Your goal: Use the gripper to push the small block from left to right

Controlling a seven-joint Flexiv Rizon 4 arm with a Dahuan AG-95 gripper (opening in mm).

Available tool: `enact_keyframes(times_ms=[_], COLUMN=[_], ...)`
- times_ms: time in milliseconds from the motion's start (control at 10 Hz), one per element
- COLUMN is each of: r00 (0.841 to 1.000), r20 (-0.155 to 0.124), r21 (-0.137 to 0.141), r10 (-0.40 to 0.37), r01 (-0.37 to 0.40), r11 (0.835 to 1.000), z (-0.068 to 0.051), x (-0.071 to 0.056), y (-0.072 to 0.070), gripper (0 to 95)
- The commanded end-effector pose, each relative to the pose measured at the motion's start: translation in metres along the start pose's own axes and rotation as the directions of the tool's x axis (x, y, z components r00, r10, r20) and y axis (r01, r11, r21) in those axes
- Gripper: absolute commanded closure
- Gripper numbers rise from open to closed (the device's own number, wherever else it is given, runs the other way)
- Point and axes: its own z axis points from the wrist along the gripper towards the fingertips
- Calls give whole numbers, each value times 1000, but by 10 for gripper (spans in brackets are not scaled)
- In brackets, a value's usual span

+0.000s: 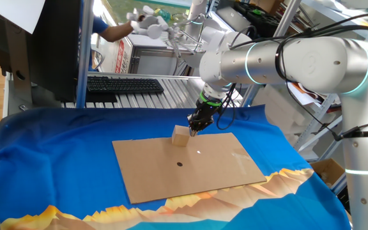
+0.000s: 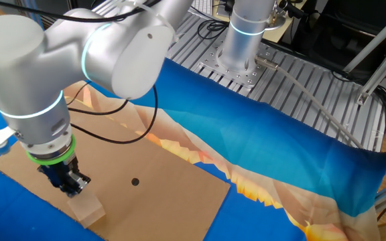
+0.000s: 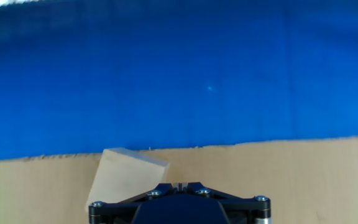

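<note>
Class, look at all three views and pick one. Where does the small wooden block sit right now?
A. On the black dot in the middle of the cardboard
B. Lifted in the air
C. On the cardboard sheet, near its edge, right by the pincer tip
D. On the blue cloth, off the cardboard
C. The small block rests on the cardboard sheet near its edge, with the pincer right beside it, away from the black dot.

You have a pale tan block [image 1: 181, 135] on a plain brown cardboard sheet [image 1: 190, 167] marked with one small dark dot [image 1: 179, 164]. Your cloth [image 1: 62, 166] is bright blue, edged with a jagged orange, yellow and cream pattern. Your gripper [image 1: 194, 125] is black under a green ring [image 1: 209, 100], and the arm [image 1: 299, 61] is silver-white with glowing pale teal bands.
</note>
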Motion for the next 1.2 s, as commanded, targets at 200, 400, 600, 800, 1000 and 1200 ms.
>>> enact_keyframes(times_ms=[200,400,600,800,1000,1200], r00=[995,996,997,998,998,999], r20=[23,20,17,12,16,22], r21=[7,12,11,7,4,0], r10=[-95,-82,-69,-64,-53,-47], r01=[95,82,69,64,53,47], r11=[995,997,998,998,999,999], z=[0,0,-1,-2,-2,5], x=[3,3,0,-2,-6,-15], y=[1,1,-1,-3,-6,-9], gripper=[950,950,950,950,950,950])
